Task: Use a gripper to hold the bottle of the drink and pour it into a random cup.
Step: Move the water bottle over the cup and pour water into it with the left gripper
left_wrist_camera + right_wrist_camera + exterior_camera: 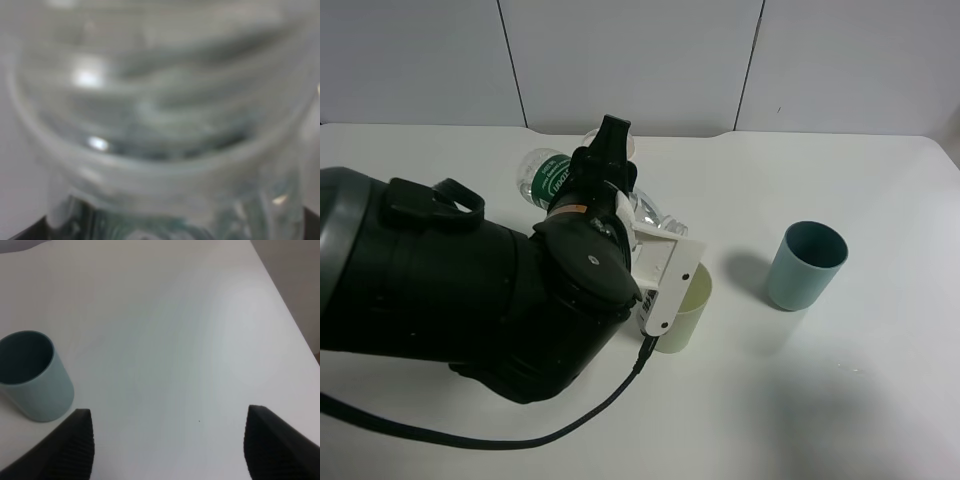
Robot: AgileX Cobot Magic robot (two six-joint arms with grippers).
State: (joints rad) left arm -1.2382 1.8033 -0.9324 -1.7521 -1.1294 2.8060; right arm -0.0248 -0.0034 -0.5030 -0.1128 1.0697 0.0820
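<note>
Above the table (880, 180) middle, clamps the bottle (548, 178) in the left gripper (608, 150), tipped flat with neck toward the cup (688, 315) just beside, evidently so liquid runs in. Holds the right gripper (167, 447) spread wide, empty, near the teal cup (30, 375), out of the way.

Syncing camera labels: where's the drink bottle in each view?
Exterior high: the bottle sits left of centre in the upper half, tilted, with its green label showing.
Left wrist: the bottle fills the picture as a blurred close-up.
Right wrist: not in it.
Shared landmark: the teal cup is right of centre in the exterior view and also shows in the right wrist view; the left wrist view lacks it.
</note>
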